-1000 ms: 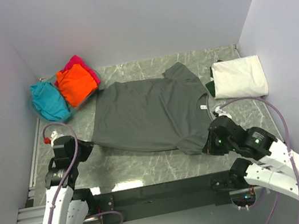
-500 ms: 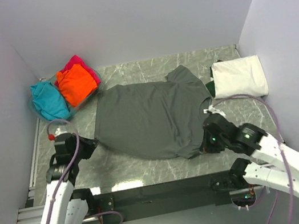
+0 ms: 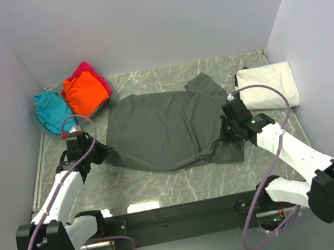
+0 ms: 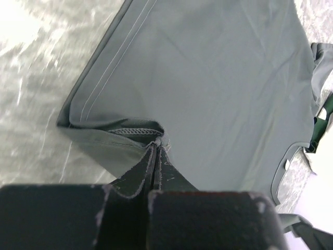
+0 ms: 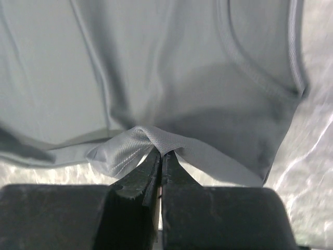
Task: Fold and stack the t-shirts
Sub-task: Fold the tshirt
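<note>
a marble table [image 3: 165, 187] seen from above. in the upper left corner, a teal t-shirt [image 3: 53, 112], an orange t-shirt [image 3: 84, 93] and a magenta t-shirt [image 3: 89, 70] lie bunched together. at centre left, the left fingers [image 4: 134, 178] are pressed together on a hem corner of the dark grey t-shirt [image 3: 161, 129], which lies spread across the middle of the table. at centre right, the right fingers [image 5: 136, 179] are clamped tight on a fold of the same shirt near its sleeve. at far right, a folded white t-shirt [image 3: 268, 86] rests by the wall.
</note>
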`<action>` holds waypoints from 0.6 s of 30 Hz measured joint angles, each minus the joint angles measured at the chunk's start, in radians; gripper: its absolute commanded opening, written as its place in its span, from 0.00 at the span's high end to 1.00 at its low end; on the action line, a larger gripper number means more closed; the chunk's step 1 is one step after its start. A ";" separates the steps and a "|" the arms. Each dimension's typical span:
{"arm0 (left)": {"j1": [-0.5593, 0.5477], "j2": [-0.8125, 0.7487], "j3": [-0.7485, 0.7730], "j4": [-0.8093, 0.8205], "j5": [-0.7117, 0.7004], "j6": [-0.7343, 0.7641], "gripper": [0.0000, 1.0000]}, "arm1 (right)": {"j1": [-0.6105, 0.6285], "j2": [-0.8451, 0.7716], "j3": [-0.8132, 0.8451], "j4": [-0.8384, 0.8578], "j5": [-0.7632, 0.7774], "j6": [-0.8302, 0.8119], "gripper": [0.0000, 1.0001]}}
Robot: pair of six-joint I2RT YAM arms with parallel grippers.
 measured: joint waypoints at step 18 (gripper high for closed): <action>0.005 0.298 0.227 0.125 0.030 0.050 0.99 | -0.186 0.301 0.188 0.110 -0.098 -0.167 1.00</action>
